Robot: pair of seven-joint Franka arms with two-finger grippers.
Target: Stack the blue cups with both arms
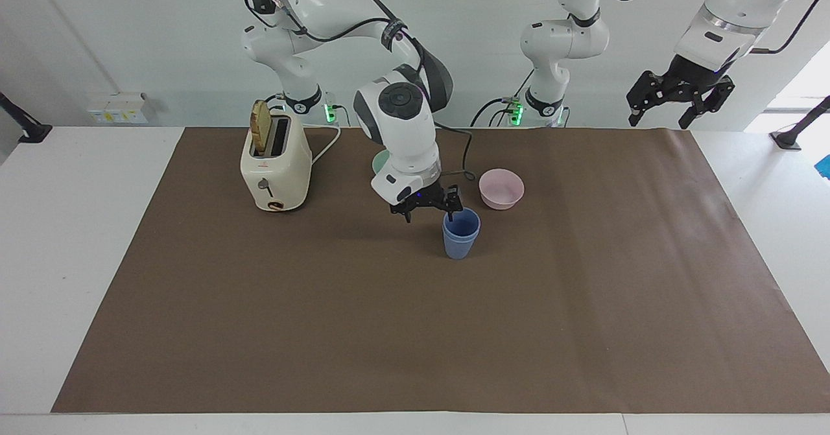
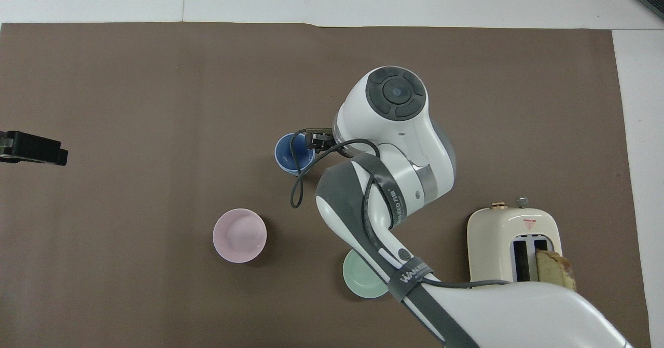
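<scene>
Standing nested on the brown mat (image 1: pixel 259 305) near the pink bowl (image 1: pixel 501 188), the blue cups (image 1: pixel 460 237) seem released; the right gripper (image 1: pixel 428 208) hangs spread beside their rim. The left gripper (image 1: pixel 677 98) waits aloft, fingers apart.

Matt plastic blue cups (image 1: pixel 461 233), nested

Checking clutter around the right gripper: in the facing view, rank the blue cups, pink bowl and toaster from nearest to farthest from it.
From the right gripper:
1. Blue cups, stacked, right beside it.
2. Pink bowl, toward the left arm's end.
3. Toaster, toward the right arm's end.
</scene>
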